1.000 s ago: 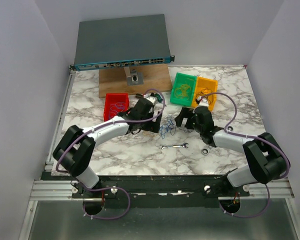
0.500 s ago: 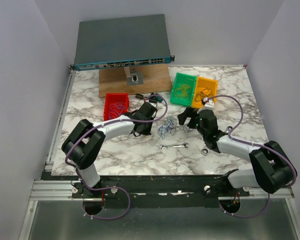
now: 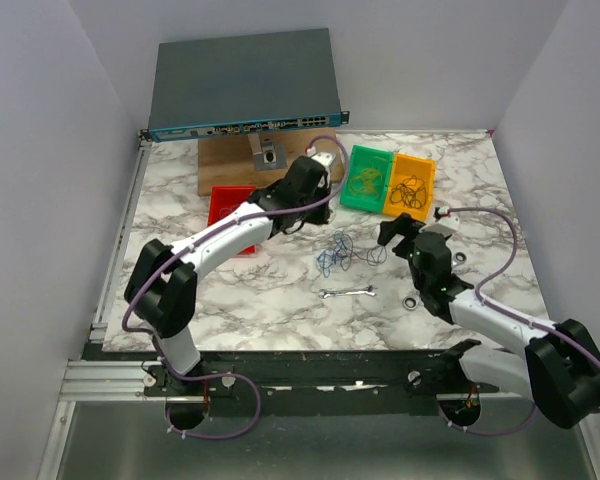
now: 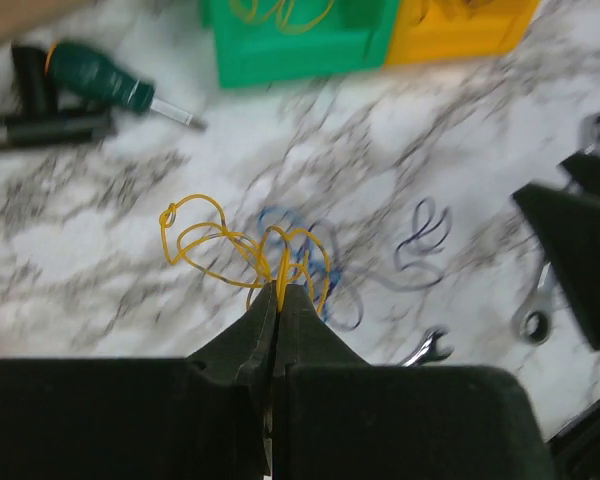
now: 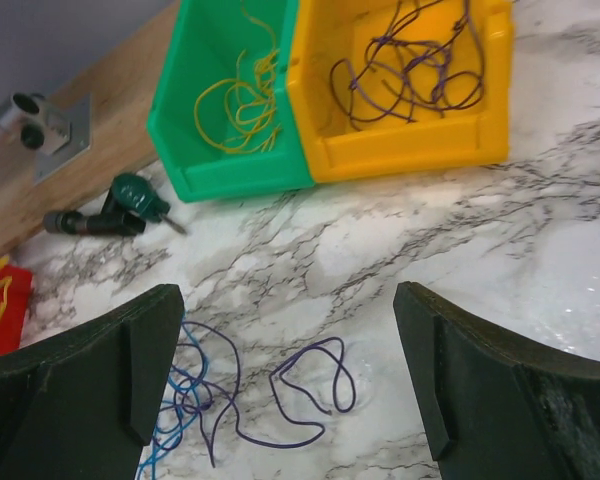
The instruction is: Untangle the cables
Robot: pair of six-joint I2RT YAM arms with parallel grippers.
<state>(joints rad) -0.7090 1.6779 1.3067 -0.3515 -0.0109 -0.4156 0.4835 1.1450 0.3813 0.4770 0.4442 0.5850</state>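
Pinching yellow cable (image 4: pixel 208 243), left gripper (image 4: pixel 277 298) clamped | right gripper (image 5: pixel 288 335) spread wide | blue tangle (image 4: pixel 272 214) blurred behind

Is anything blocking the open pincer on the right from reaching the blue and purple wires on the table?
Nothing visible does. The right pincer hangs open over the marble table, and the blue and purple wires lie loose right in front of it. The wrench lies apart, nearer the arm bases.

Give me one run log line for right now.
left gripper: shut on yellow cable, raised | right gripper: open, empty, over table | blue and purple cables: lying on table
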